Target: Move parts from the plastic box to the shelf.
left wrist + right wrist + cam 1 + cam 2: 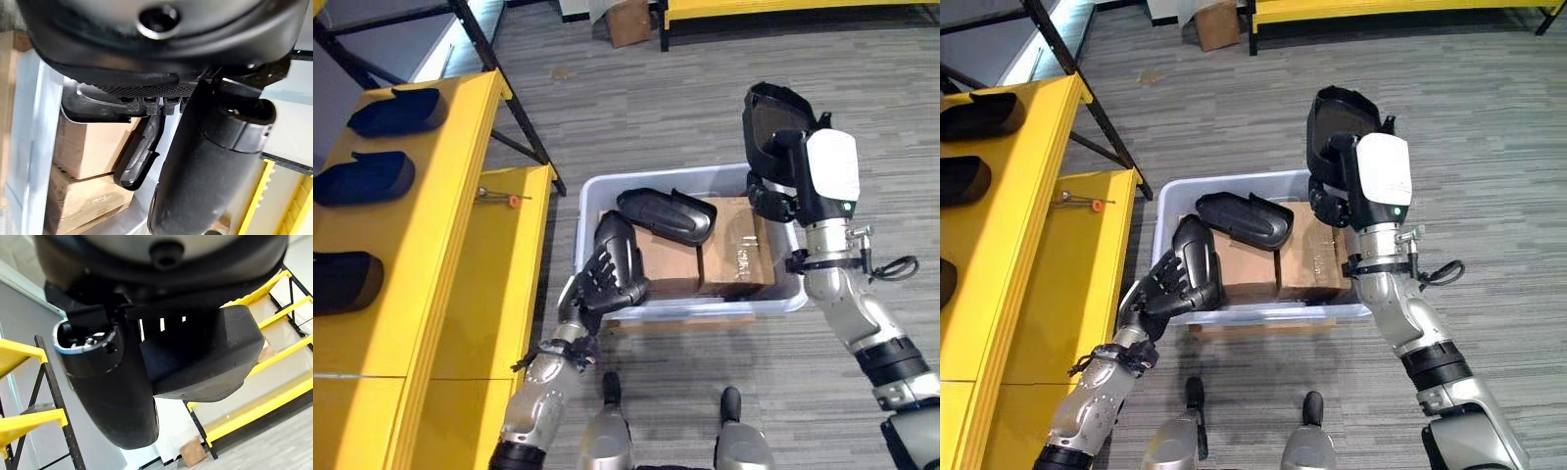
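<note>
Grey plank floor runs under everything, with the yellow shelf [440, 225] along the left side. Three dark parts [396, 111] already lie on its upper level, in a row from far to near, so that much of the job looks done; a small screwdriver-like tool [497, 197] rests on the lower level beside them.

Just right of the shelf sits the plastic box [590, 192]. At its near left corner the left hand [599, 279] has its fingers spread open beside one black part [619, 250], which stands against the box wall, not yet lifted clear by the look of it. A second black part [668, 213] lies loose across two cardboard boxes [739, 250] inside.

Further right, the right hand [1332, 162] is raised above the box's far right corner, fingers clasped on a third black part [1337, 117].

Count: three parts shelved, one held, two lying free, so three seem left to place
</note>
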Controlling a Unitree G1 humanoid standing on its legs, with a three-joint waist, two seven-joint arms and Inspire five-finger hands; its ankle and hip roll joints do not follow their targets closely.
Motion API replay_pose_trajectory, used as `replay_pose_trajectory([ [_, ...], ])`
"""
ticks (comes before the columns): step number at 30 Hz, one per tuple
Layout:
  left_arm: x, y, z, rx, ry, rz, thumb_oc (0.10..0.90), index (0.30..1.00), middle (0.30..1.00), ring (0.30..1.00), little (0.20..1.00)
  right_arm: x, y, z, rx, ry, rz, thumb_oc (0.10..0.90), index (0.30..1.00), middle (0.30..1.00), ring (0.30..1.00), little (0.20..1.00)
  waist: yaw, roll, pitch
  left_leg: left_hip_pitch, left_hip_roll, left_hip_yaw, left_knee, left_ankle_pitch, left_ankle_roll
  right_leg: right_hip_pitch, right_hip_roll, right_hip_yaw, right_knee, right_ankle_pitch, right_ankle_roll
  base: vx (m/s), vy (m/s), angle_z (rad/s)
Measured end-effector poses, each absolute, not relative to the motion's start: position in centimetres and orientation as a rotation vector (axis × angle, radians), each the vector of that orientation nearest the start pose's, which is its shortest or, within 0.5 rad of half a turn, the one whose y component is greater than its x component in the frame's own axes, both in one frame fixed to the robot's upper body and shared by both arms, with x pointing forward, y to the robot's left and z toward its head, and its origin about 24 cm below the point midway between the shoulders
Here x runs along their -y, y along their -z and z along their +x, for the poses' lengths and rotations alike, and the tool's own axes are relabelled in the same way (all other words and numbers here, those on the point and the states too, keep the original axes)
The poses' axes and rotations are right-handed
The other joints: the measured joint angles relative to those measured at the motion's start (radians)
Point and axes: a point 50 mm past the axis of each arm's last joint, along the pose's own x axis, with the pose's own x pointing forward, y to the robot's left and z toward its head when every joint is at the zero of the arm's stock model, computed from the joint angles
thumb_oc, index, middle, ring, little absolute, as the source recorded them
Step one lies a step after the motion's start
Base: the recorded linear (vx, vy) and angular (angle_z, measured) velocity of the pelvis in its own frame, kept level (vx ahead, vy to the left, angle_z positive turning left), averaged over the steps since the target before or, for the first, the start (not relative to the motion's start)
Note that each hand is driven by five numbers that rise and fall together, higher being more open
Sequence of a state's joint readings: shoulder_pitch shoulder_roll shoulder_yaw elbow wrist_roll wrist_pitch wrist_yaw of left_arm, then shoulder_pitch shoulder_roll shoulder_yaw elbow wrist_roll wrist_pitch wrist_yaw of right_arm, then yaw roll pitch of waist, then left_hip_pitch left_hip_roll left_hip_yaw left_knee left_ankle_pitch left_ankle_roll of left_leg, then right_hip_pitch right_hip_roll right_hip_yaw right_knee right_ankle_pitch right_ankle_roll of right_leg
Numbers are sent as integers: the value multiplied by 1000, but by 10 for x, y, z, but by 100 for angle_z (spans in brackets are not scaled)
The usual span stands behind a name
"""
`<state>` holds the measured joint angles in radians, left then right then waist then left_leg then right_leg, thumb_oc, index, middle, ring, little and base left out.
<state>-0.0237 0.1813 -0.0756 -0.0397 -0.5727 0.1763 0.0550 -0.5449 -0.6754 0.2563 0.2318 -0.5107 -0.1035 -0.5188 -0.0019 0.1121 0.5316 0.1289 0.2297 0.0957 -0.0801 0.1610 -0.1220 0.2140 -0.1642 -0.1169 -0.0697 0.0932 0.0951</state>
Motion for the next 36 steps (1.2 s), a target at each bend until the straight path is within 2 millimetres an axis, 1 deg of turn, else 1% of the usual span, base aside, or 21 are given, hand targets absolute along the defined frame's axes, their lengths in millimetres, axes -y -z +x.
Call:
replay_pose_trajectory([
  [6,-162,-37,254,-152,23,-413,900,1000,1000,1000,1000,205,-182,331,636,236,-1137,400,300,300,300,300,3,3,-3,16,17,-5,31,-19,30,1,21,-2,75,-44,6,-17,-164,4],
  [10,-168,-28,246,-167,-51,-454,900,1000,1000,1000,1000,183,-174,335,624,101,-1142,400,300,300,300,300,0,4,-45,-42,36,-29,101,-35,68,-55,39,-14,162,-96,5,-112,-213,1],
  [11,-168,-25,243,-168,-68,-480,900,1000,1000,1000,1000,180,-171,336,612,69,-1153,400,300,300,300,300,13,6,-51,-44,46,-23,100,-28,80,-76,48,-11,196,-110,5,-122,-133,28],
  [13,-164,-19,242,-196,-73,-481,900,1000,1000,1000,1000,177,-167,336,592,38,-1152,400,300,300,300,300,33,-2,-54,-90,42,-18,101,49,161,-108,39,-25,227,-140,-17,-172,-225,45],
  [14,-159,-13,239,-225,-75,-494,900,1000,1000,1000,1000,175,-165,336,581,23,-1150,400,300,300,300,300,30,14,-61,-106,40,-5,85,70,224,-106,72,-56,249,-143,-16,-197,-238,147],
  [15,-156,-12,241,-233,-59,-466,900,1000,1000,1000,1000,182,-159,334,552,33,-1164,400,300,300,300,300,7,-12,-61,-195,22,11,128,208,102,-139,70,-54,310,-204,-64,-124,-72,188],
  [16,-153,-15,245,-220,-43,-451,900,1000,1000,1000,1000,190,-154,332,522,39,-1188,400,300,300,300,300,4,-45,-59,-213,13,51,87,282,53,-156,34,-70,323,-223,-86,-113,-9,158],
  [17,-155,-10,243,-240,-52,-448,900,1000,1000,1000,1000,190,-150,331,500,36,-1174,400,300,300,300,300,56,-80,-55,-213,18,137,198,115,116,-163,10,-88,312,-192,-88,-120,49,93],
  [18,-159,2,237,-308,-67,-431,900,1000,1000,1000,1000,191,-142,319,485,31,-1129,400,300,300,300,300,56,-114,-56,-166,32,204,452,-108,71,-100,-21,-131,217,-124,-74,-88,99,72],
  [20,-160,7,234,-330,-81,-433,900,1000,1000,1000,1000,198,-142,309,489,57,-1108,400,300,300,300,300,-11,-101,-59,-47,57,191,567,-192,16,-44,-36,-199,198,-116,-74,-43,210,113],
  [21,-159,7,234,-329,-74,-430,900,1000,1000,1000,1000,205,-142,305,476,85,-1095,400,300,300,300,300,-49,-84,-68,20,69,187,559,-216,-7,-33,-34,-233,200,-113,-70,12,303,124],
  [22,-157,3,238,-311,-55,-430,900,1000,1000,1000,1000,213,-146,304,473,136,-1081,400,300,300,300,300,-92,-62,-77,86,76,182,473,-267,-27,-43,-39,-251,215,-109,-62,59,318,130],
  [23,-152,-3,245,-289,-23,-427,900,1000,1000,1000,1000,224,-153,303,471,206,-1069,400,300,300,300,300,-122,-37,-92,127,61,201,308,-297,-64,-76,-49,-243,228,-97,-44,54,314,133],
  [24,-145,-10,251,-266,15,-420,900,1000,1000,1000,1000,237,-160,302,462,277,-1056,400,300,300,300,300,-136,-12,-101,170,27,235,148,-306,-53,-99,-59,-258,230,-77,-30,18,281,83],
  [25,-142,-14,255,-253,32,-415,900,1000,1000,1000,1000,242,-160,301,441,322,-1031,400,300,300,300,300,-115,-21,-95,192,-11,241,95,-260,-30,-110,-83,-249,224,-45,-40,-9,182,34],
  [26,-142,-14,255,-254,29,-417,900,1000,1000,1000,1000,243,-159,303,428,334,-1024,400,300,300,300,300,-102,-9,-101,196,-29,243,73,-244,-18,-121,-91,-236,211,5,-73,-36,169,-18],
  [27,-144,-13,254,-256,24,-410,900,1000,1000,1000,1000,240,-159,304,433,335,-1016,400,300,300,300,300,-90,8,-104,204,-43,244,62,-241,-12,-132,-98,-217,209,49,-106,-36,174,-19],
  [28,-148,-13,254,-255,12,-406,900,1000,1000,1000,1000,236,-157,304,440,332,-1015,400,300,300,300,300,-80,15,-105,206,-49,244,67,-245,2,-140,-97,-198,202,39,-118,-36,209,-14],
  [29,-154,-13,253,-252,3,-389,900,1000,1000,1000,1000,232,-155,305,441,323,-1003,400,300,300,300,300,-68,7,-110,196,-59,244,85,-252,12,-127,-92,-184,170,95,-124,-9,108,-10],
  [31,-169,-12,248,-239,-45,-370,900,1000,1000,1000,1000,219,-158,308,474,286,-989,400,300,300,300,300,-43,11,-114,183,-65,245,80,-254,24,-123,-93,-190,120,168,-111,-28,165,-4],
  [36,-179,0,233,-281,-109,-383,900,1000,1000,1000,1000,181,-161,317,545,188,-939,400,300,300,300,300,27,-1,-115,164,-90,228,87,-243,33,-120,-105,-194,93,195,-114,-40,178,3],
])
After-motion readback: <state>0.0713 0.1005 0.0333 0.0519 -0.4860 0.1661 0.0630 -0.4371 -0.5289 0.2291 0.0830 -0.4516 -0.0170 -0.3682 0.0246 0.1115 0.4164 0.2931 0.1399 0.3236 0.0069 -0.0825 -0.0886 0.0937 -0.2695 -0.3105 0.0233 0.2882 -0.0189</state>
